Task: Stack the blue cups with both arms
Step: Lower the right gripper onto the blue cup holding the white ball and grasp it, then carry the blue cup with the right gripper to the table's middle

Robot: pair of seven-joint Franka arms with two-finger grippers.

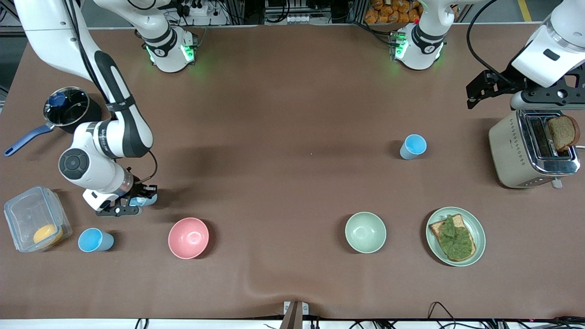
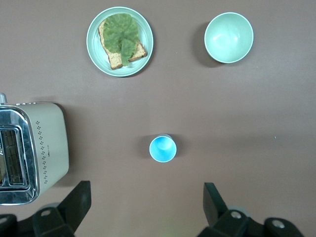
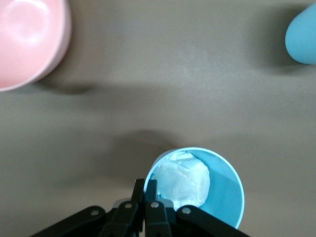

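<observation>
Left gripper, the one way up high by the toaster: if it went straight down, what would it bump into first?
Probably bare table. The open left gripper points down at it, close to a blue cup; depth is hard to judge, so it might clip the cup.

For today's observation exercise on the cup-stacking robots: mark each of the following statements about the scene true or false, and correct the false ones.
1. The right gripper is shut on the rim of a blue cup. True.
2. That cup is empty. False: something white and crumpled sits inside it.
3. The left gripper hangs open above the toaster's end of the table, holding nothing. True.
4. The pink bowl holds toast. False: it is empty; the toast with green topping lies on the pale green plate.
5. A slice of bread stands in the toaster. True.
</observation>
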